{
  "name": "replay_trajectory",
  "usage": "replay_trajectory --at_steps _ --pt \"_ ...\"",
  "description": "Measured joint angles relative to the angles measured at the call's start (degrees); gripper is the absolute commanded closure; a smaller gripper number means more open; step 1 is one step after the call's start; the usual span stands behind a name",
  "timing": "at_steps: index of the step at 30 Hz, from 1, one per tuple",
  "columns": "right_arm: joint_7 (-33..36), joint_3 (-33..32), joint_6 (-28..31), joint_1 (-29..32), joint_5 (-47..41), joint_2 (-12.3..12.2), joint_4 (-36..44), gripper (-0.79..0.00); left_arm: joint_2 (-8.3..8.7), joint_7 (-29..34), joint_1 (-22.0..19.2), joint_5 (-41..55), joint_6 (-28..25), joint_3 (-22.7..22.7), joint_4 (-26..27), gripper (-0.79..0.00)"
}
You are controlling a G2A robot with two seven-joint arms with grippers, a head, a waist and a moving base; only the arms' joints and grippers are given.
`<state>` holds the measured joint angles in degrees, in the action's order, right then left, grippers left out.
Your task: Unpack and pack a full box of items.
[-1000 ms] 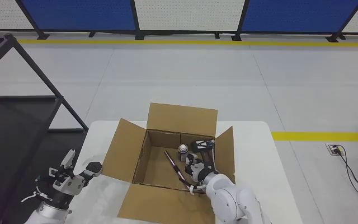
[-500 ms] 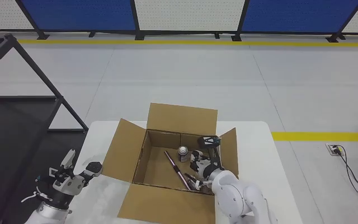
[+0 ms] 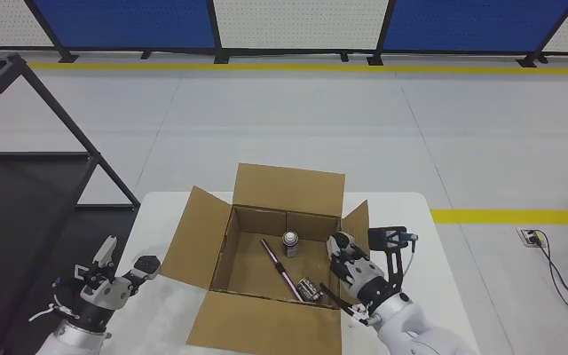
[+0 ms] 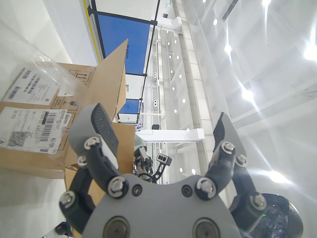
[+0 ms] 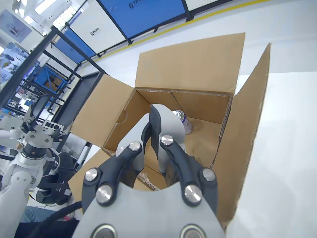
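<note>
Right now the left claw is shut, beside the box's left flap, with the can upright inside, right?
No: the left claw is open, fingers spread apart in the left wrist view. It is beside the left flap of the box, and the can stands upright inside.

1. A robotics lab in an industrial hall: a wide, pale painted floor (image 3: 293, 115) marked with yellow lines (image 3: 266, 66).
2. Blue partition panels (image 3: 120, 22) and white pegboard panels (image 3: 297, 22) fence the far side (all framed by black posts).
3. Black metal racking (image 3: 35, 204) stands at left; rows of ceiling lights (image 4: 227, 48) shine high overhead.
4. A white table (image 3: 417, 231) near the camera carries a labelled cardboard box (image 3: 288, 188).
</note>
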<state>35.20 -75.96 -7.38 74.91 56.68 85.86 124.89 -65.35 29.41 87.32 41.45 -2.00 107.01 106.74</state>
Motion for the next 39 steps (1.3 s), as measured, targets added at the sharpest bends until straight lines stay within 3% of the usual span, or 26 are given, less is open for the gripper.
replay_trajectory --at_steps 8,13,23,27,32,39 --pt "-0.07 -0.04 -0.15 0.08 0.08 0.00 0.08 -0.785 0.31 5.98 2.23 4.08 -1.43 5.81 -0.74 -0.785" --pt "-0.89 -0.31 0.19 0.62 -0.87 0.00 0.38 -0.785 0.31 6.73 2.59 5.43 -1.22 6.55 -0.91 -0.785" --pt "-9.78 -9.63 9.00 12.18 -16.21 -0.90 8.74 -0.785 0.31 6.02 2.78 4.42 -0.27 5.97 -0.29 -0.785" --pt "-5.56 -14.30 7.64 12.49 -22.67 -1.36 7.77 -0.785 0.35 5.72 3.01 2.93 0.08 5.67 -0.25 -0.785" --pt "3.95 -18.27 6.45 8.26 -29.86 -2.22 3.01 -0.785 0.56 5.72 3.28 -0.27 1.55 5.38 -0.28 -0.785" --pt "12.39 -18.29 6.81 3.64 -33.31 -3.29 -1.37 -0.785 0.56 5.47 3.63 -1.84 0.97 4.64 0.09 -0.785"
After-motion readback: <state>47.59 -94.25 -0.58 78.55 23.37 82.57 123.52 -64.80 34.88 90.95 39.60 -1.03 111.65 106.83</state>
